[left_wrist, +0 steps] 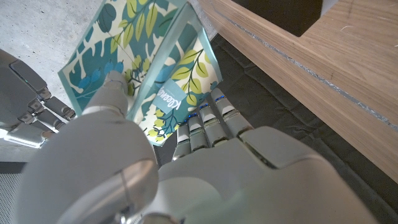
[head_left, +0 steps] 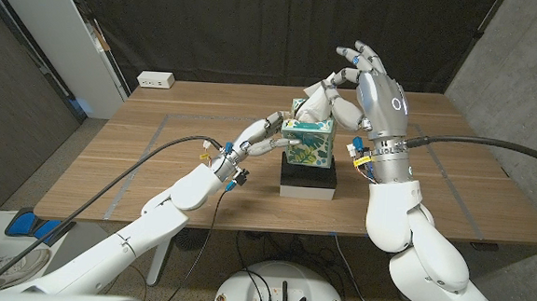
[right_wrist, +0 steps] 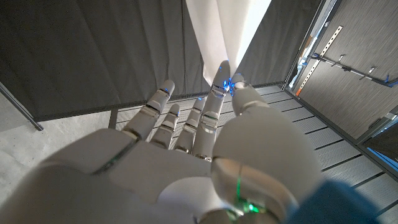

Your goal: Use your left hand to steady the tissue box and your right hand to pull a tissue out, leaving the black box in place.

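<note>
Nearest the head camera, two white arms reach in from the lower corners over the wooden bench (head_left: 158,125). At about 9 o'clock from the tissue box (head_left: 308,141), the left robot hand (head_left: 258,139) grips the box's side; in the left wrist view its fingers (left_wrist: 211,121) press one leafy panel while the thumb lies on another face, so that robot hand (left_wrist: 186,174) holds the carton firmly. Teal and green leaves cover the tissue box (left_wrist: 149,68), which is held in the air above the black box (head_left: 308,178) near the bench's middle.

Above the carton, at roughly 1 o'clock from it, the right robot hand (head_left: 371,82) is raised, pinching a white tissue (head_left: 325,100) between thumb and fingertips while its other fingers spread. From the carton's top opening the tissue rises to that pinch. In the right wrist view the tissue (right_wrist: 227,31) fans out beyond the fingertips (right_wrist: 217,93) of the right robot hand (right_wrist: 199,155).

At 11 o'clock on the bench's far edge lies a white power strip (head_left: 155,80)
</note>
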Robot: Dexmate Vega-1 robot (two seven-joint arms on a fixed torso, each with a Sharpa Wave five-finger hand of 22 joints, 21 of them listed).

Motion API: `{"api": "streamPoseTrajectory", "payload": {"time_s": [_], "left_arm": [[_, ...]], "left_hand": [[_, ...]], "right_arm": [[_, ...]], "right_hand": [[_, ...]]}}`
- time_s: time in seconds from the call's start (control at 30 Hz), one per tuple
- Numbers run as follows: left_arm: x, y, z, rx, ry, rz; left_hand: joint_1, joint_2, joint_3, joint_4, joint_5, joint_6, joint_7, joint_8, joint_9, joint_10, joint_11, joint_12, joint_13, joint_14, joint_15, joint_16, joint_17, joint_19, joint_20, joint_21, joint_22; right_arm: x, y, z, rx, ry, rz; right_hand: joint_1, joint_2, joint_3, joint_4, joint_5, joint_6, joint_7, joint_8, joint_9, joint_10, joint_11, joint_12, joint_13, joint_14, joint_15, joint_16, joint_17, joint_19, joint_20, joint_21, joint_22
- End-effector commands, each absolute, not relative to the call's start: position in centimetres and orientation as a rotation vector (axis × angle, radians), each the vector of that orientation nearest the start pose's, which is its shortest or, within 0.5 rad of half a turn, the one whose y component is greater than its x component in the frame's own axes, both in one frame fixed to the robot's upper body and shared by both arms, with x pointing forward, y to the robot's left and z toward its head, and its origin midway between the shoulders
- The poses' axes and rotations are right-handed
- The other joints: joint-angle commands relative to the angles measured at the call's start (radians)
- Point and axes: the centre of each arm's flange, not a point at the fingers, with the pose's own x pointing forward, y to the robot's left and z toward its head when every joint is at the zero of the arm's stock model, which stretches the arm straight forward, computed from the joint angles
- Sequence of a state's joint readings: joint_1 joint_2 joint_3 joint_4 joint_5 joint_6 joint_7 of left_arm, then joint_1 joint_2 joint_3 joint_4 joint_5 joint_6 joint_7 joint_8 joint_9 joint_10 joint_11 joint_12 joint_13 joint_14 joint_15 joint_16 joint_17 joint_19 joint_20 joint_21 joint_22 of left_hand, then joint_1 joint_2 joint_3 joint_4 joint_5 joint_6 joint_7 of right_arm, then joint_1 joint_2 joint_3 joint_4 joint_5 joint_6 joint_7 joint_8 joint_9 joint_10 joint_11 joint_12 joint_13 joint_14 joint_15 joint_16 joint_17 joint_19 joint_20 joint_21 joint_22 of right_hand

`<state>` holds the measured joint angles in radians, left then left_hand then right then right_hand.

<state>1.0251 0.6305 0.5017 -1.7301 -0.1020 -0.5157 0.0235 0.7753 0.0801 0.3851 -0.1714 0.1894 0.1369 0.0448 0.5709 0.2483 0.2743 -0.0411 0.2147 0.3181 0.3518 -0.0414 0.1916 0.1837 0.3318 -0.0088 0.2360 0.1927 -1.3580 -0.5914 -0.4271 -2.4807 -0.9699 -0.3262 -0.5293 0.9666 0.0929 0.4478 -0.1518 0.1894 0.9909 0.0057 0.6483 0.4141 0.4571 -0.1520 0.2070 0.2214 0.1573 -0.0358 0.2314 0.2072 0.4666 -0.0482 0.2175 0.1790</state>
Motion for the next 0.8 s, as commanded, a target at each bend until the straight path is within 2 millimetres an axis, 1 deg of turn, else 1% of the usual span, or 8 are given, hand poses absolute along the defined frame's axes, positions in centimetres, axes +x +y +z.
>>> {"api": "streamPoseTrajectory", "payload": {"time_s": [0.03, 0.3, 0.8], "left_arm": [[51.58, 14.92, -3.57, 0.498, -0.989, -0.524], [51.50, 14.93, -3.57, 0.499, -0.990, -0.524], [51.49, 14.97, -3.43, 0.514, -0.992, -0.519]], "left_hand": [[-0.001, 0.008, 0.004, 0.003, 0.006, -0.002, -0.004, 0.006, 0.003, -0.002, 0.004, 0.000, 0.003, -0.003, -0.042, 0.003, 0.001, -0.003, -0.002, -0.001, 0.004], [-0.001, 0.009, 0.004, 0.003, 0.006, -0.002, -0.003, 0.006, 0.003, -0.003, 0.005, -0.001, 0.003, -0.003, -0.042, 0.004, 0.002, -0.003, -0.003, -0.001, 0.004], [-0.001, 0.009, 0.004, 0.003, 0.006, -0.003, -0.003, 0.007, 0.003, -0.003, 0.004, 0.000, 0.003, -0.004, -0.042, 0.004, 0.002, -0.005, -0.002, -0.001, 0.004]], "right_arm": [[33.99, -14.75, 3.59, -0.948, -1.280, -0.547], [33.79, -14.90, 3.87, -0.935, -1.308, -0.572], [33.57, -14.94, 4.47, -0.917, -1.355, -0.596]], "right_hand": [[0.000, 0.009, -0.009, -0.002, 0.007, 0.001, -0.004, 0.009, 0.010, 0.000, -0.004, -0.001, 0.002, -0.006, -0.091, -0.003, 0.002, -0.003, -0.035, -0.004, 0.002], [0.001, 0.011, -0.016, -0.002, 0.010, -0.001, -0.005, 0.018, 0.024, 0.005, -0.010, 0.002, 0.004, -0.004, -0.093, -0.001, 0.002, -0.002, -0.036, -0.004, 0.002], [0.005, 0.015, -0.029, -0.004, 0.015, -0.004, -0.006, 0.031, 0.048, 0.006, -0.010, 0.002, 0.006, -0.004, -0.096, 0.000, 0.001, -0.002, -0.039, -0.004, 0.002]]}}
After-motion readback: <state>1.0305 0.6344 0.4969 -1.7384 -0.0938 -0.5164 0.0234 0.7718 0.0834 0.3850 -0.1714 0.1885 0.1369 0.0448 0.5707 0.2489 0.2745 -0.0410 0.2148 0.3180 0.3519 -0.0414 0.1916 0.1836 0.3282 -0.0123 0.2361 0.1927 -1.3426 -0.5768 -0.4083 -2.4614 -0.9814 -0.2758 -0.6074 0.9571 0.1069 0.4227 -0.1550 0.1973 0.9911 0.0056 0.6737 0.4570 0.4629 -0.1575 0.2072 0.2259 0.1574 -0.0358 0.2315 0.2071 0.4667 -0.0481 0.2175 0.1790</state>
